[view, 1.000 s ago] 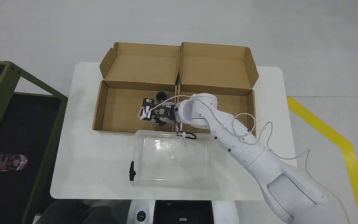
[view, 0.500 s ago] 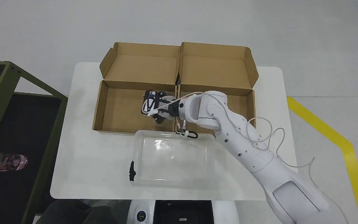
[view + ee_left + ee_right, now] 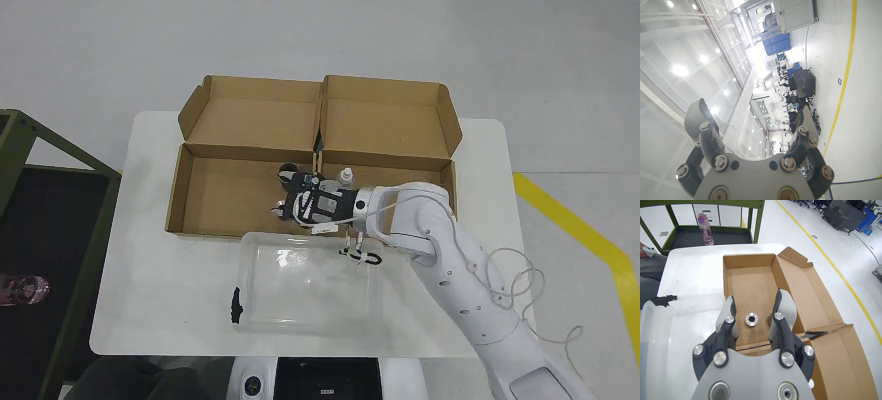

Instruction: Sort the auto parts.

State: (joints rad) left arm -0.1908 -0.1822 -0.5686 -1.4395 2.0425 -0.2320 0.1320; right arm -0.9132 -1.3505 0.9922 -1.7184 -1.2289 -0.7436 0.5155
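Inside cardboard box (image 3: 753, 285), metal ring (image 3: 751, 319) on its floor, right claw (image 3: 755, 297) well above, released, empty.

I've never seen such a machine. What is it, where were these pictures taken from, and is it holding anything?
It is a two-armed robot sorting auto parts. One picture looks down from above its arms; the other two come from a camera on each wrist. On the table stand open cardboard boxes and a clear plastic bin. The right gripper hangs open well above a metal ring lying in one box, holding nothing. The left gripper, also open and empty, points off into the hall.
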